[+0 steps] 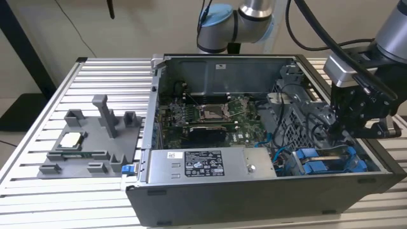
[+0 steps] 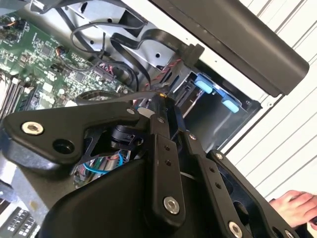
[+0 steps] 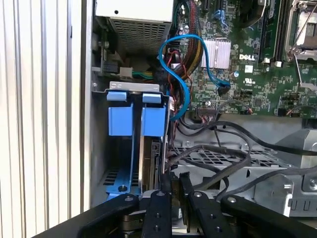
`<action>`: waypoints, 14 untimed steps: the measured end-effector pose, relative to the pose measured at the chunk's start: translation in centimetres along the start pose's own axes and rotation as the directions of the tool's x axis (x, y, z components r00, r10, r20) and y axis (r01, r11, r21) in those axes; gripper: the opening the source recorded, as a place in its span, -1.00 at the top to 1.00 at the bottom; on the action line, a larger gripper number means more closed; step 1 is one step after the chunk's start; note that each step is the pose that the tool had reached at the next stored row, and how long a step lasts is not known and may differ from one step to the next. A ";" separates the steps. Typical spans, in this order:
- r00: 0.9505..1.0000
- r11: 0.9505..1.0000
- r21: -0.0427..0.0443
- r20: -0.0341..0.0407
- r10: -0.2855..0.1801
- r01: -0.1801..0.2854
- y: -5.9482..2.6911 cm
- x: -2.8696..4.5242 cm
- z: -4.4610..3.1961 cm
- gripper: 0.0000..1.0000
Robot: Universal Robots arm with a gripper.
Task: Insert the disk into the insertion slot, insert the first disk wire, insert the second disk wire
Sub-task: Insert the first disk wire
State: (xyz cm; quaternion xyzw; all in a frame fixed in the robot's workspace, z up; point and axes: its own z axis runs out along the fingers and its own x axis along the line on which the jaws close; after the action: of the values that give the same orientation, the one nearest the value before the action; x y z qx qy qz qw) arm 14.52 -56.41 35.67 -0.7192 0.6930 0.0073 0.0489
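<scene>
first wrist view
tabletop (image 3: 39,124): pale aluminium, long parallel ribs.
computer case (image 3: 88,99): grey sheet metal, open, wall edge beside the ribs.
motherboard (image 3: 257,74): green, matte, crowded with small parts.
power supply (image 3: 134,20): silver box, finely perforated face.
blue cable (image 3: 181,59): glossy, looped over the board's edge.
black cables (image 3: 223,148): draped across a perforated grey cage (image 3: 218,161).
disk (image 3: 152,129): thin silver-grey slab seen edge-on in a bright blue plastic carrier, standing on edge inside the insertion slot (image 3: 99,148); just beside a second blue carrier (image 3: 120,119) on the case-wall side.
gripper (image 3: 172,182): black bolted metal links, tips just off the disk's near end among the black cables; jaws drawn almost together, impossible to tell whether pinching anything thin.

second wrist view
gripper linkage: smooth black plates with silver screw heads, converging to a narrow point above the drive bay.
hand (image 2: 297,206): a person's, resting on the ribbed tabletop outside the case.

exterior view
arm (image 1: 245,16): silver tube with pale blue joint caps behind the case, wrist at the exterior view's right, pointing steeply down into the case over the drive bay.
fixture (image 1: 95,143): matte grey plastic, blocky posts, on the tabletop at the exterior view's left, well apart from the gripper, carrying a square silver-lidded chip (image 1: 70,140).
</scene>
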 end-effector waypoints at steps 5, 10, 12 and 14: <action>1.000 1.000 0.000 -0.001 0.002 -0.002 0.01 0.03 0.10 0.62; 1.000 1.000 0.000 -0.001 0.002 -0.002 0.01 0.07 0.18 0.62; 1.000 1.000 0.000 -0.001 0.002 -0.002 0.02 0.11 0.26 0.62; 1.000 1.000 0.000 -0.001 0.002 -0.002 0.03 0.22 0.31 0.62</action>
State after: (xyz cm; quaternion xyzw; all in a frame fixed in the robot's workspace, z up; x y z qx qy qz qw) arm 14.52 -56.61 35.35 -0.7187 0.6936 0.0069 0.0485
